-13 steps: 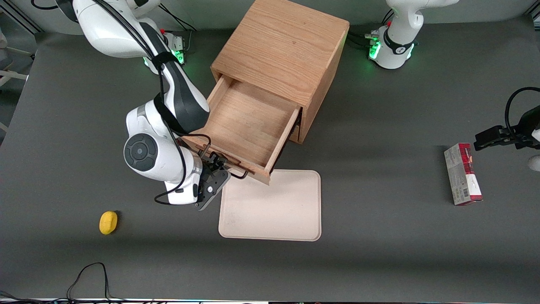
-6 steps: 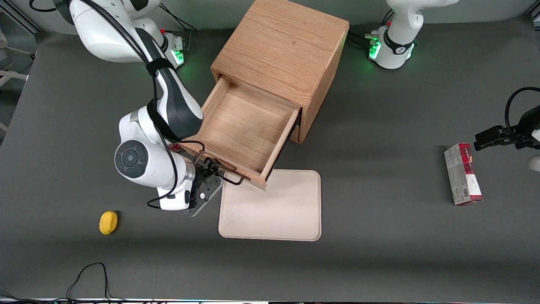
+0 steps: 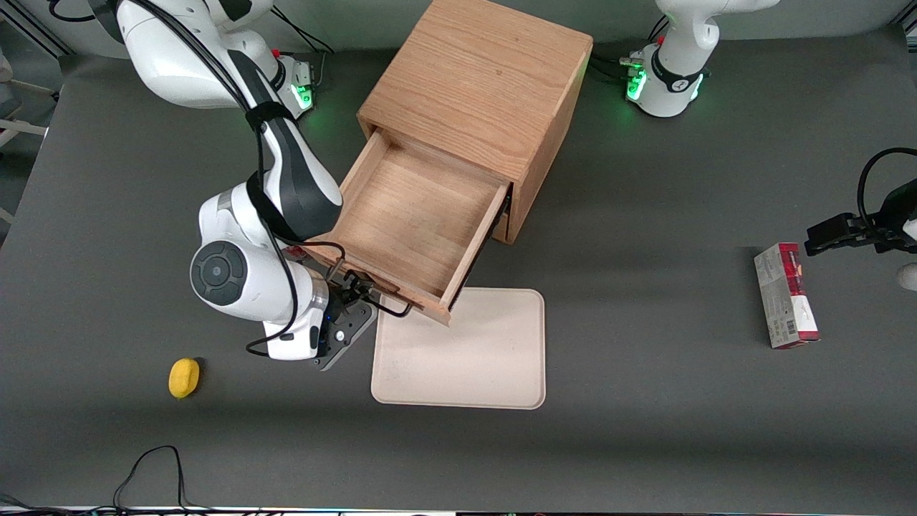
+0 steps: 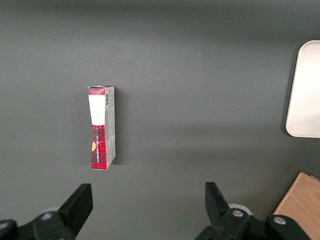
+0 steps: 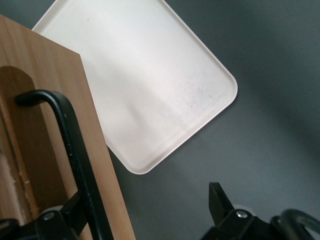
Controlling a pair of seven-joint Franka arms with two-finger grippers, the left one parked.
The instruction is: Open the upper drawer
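- Light oak upper drawer point(image 3: 415, 218) stands pulled well out of the cabinet point(image 3: 481, 86), its bare wooden floor open to view; its front edge overhangs the corner of the cream tray point(image 3: 466, 351) nearest the cabinet.
- Black wire handle point(image 5: 75, 150) on the drawer front runs lengthwise along that front, crosswise to the line of pull.
- Gripper point(image 3: 352, 309) sits at the drawer front, at the handle's end toward the working arm's end of the table, nearer the front camera than the cabinet.
- Wrist view: fingers spread wide, the bar passing close by one finger point(image 5: 65, 217), the other finger point(image 5: 220, 200) well clear. No clamp on the bar visible; looks released or merely hooked.
- Judgement: drawer looks as good as fully open. Any further pull runs straight away from the cabinet, along the drawer's sides.
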